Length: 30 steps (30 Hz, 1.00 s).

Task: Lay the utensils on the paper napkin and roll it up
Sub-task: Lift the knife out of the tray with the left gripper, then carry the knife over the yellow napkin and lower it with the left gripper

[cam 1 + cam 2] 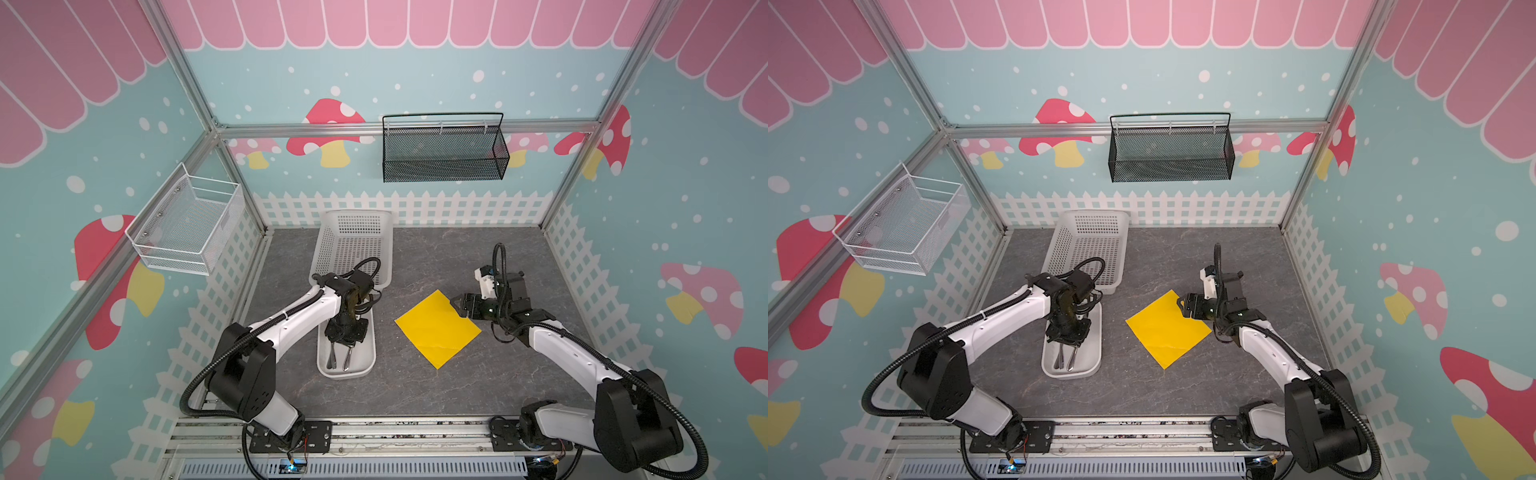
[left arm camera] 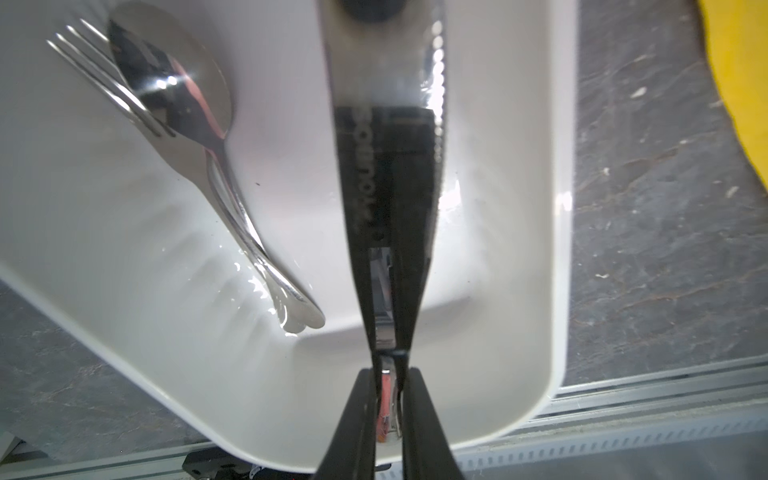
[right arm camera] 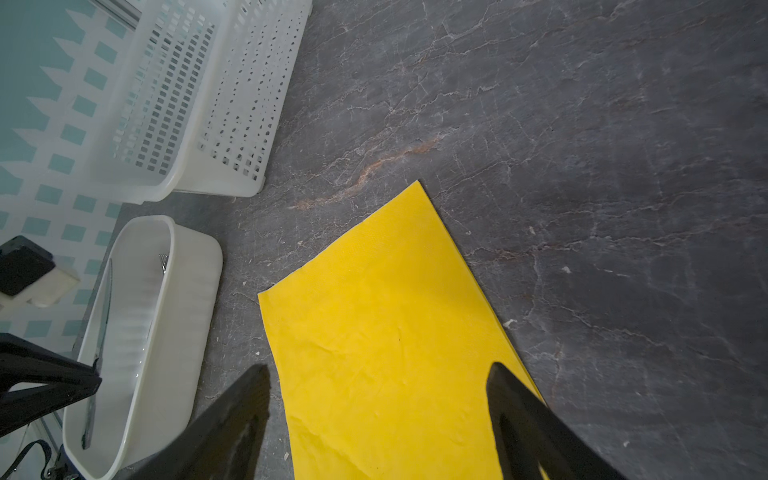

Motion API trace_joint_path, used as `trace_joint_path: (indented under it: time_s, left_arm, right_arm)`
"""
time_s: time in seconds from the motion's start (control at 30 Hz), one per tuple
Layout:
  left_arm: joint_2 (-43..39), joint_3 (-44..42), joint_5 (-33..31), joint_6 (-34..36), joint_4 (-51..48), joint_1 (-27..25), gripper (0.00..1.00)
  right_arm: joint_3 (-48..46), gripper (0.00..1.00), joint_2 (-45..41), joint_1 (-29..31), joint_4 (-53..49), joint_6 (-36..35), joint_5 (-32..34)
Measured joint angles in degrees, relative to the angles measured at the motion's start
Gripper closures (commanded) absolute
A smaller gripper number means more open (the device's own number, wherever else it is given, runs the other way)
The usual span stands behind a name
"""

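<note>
Over the white tray: knife gripped, ready to lift

Left gripper (image 2: pixel 388 386) is clamped on the knife (image 2: pixel 386 62) near its middle. The fork (image 2: pixel 95 70) and spoon (image 2: pixel 174 83) lie overlapping in the white tray (image 2: pixel 557 208) beside it. Best to lift straight up past the rim, blade level, then carry it across. The paper napkin (image 1: pixel 438 328) lies flat on the table (image 1: pixel 498 257), well to that gripper's right. Right gripper (image 1: pixel 459 305) hovers over the napkin's edge, jaws wide, holding nothing
</note>
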Motion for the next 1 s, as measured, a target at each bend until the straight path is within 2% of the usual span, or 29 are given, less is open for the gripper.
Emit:
trace_joint_path:
  time_s: [0.27,0.43,0.7,1.0]
  left_arm:
    - [-0.5,9.9,0.28,-0.63,-4.79,-6.05,0.87]
    - [3.26,18.21,1.73,-1.9,-5.07,-10.54,0.88]
    - [17.68,31.04,5.97,-4.13,-1.16,-16.0,0.89]
    - [34.62,47.06,8.35,-6.8,3.15,-16.96,0.87]
  right_arm:
    - [-0.02,0.16,0.0,0.0,0.07,0.02,0.09]
    - [-0.15,0.16,0.0,0.0,-0.13,0.11,2.93]
    - [-1.84,0.16,-1.31,-0.31,-2.03,0.46,8.59]
    - [-2.1,0.15,-0.98,-5.18,-3.5,0.42,9.92]
